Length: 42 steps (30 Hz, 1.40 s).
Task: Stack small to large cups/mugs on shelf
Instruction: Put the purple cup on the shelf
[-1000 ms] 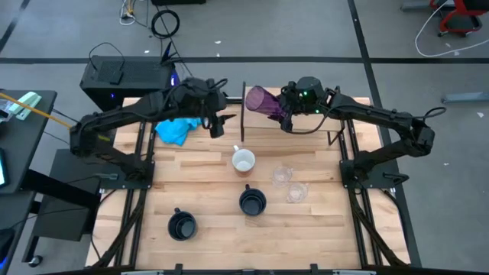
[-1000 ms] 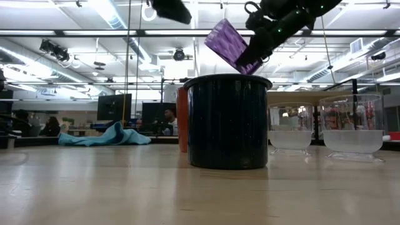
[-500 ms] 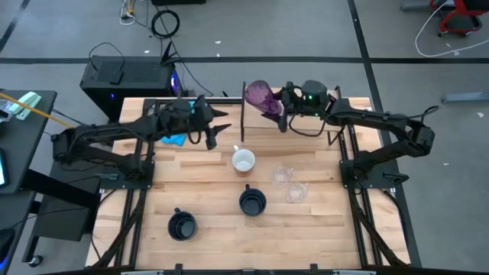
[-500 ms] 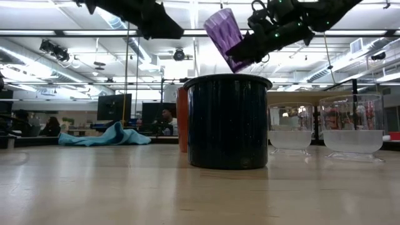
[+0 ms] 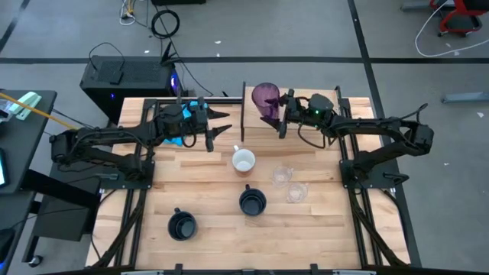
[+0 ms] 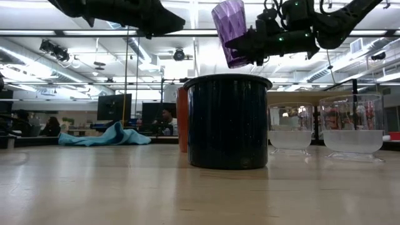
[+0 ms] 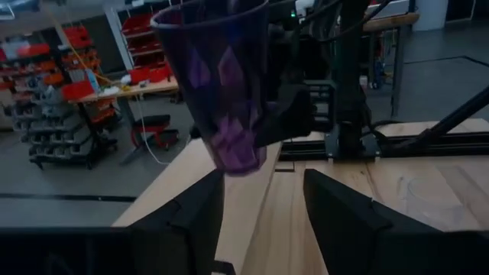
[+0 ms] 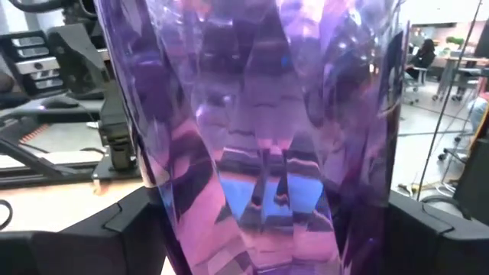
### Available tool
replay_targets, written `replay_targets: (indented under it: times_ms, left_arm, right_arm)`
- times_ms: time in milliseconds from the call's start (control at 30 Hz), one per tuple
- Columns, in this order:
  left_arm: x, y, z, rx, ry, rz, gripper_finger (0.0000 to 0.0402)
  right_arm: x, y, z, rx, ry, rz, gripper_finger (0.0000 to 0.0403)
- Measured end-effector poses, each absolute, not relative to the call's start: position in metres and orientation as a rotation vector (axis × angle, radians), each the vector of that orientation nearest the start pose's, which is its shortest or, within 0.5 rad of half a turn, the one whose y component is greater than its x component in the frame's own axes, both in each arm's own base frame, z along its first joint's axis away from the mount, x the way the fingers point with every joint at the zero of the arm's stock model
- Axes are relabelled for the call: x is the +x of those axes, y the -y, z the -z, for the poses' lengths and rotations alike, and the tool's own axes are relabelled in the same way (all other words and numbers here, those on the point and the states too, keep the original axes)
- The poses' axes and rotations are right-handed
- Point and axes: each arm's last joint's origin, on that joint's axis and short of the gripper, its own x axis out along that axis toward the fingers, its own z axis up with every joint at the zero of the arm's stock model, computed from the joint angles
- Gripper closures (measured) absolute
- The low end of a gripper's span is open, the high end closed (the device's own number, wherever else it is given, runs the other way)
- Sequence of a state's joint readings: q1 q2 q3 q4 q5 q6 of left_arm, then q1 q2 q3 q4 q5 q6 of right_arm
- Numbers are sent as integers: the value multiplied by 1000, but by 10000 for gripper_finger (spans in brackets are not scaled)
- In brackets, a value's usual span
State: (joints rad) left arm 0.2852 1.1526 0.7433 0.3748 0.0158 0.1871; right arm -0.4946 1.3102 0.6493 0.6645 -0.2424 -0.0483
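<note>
Gripping one purple tumbler point(image 5: 265, 98) upright in our right gripper point(image 5: 283, 115), left gripper point(image 5: 216, 131) spread apart beside it, below us two black mugs point(image 5: 252, 202), one orange mug point(image 5: 243, 161), two clear cups point(image 5: 282, 175).

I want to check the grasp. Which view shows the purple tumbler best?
The left wrist view: the whole purple tumbler, upright, held by the right end effector. The right wrist view shows only its wall, the low view its side, and the high view its open mouth.

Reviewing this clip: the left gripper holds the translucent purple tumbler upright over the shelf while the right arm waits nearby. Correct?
Not quite. The right gripper holds the translucent purple tumbler upright over the light-wood shelf; the left gripper waits nearby, open and empty. The high view shows it.
</note>
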Motion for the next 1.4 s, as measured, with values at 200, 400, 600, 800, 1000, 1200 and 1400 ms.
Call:
replay_targets:
  times_ms: [200, 400, 600, 800, 1000, 1200, 1400]
  left_arm:
    - [248, -72, -299, 184, -56, -269, 219]
    - [248, -73, -299, 189, -64, -305, 225]
    - [248, -73, -299, 189, -65, -306, 224]
    - [248, -73, -298, 189, -70, -306, 229]
    - [248, -73, -298, 189, -75, -305, 230]
    - [248, -73, -297, 188, -80, -306, 232]
    - [255, -87, -288, 171, -108, -474, 239]
  right_arm:
    - [259, 121, -245, -47, -23, 275, 66]
    - [272, 118, -234, -55, -6, 330, 66]
    - [282, 110, -223, -67, -31, 407, 66]
    - [290, 102, -218, -79, -2, 504, 68]
    - [294, 103, -210, -28, 9, 556, 67]
    - [299, 103, -200, -13, 1, 553, 68]
    - [298, 105, -201, -58, -7, 555, 66]
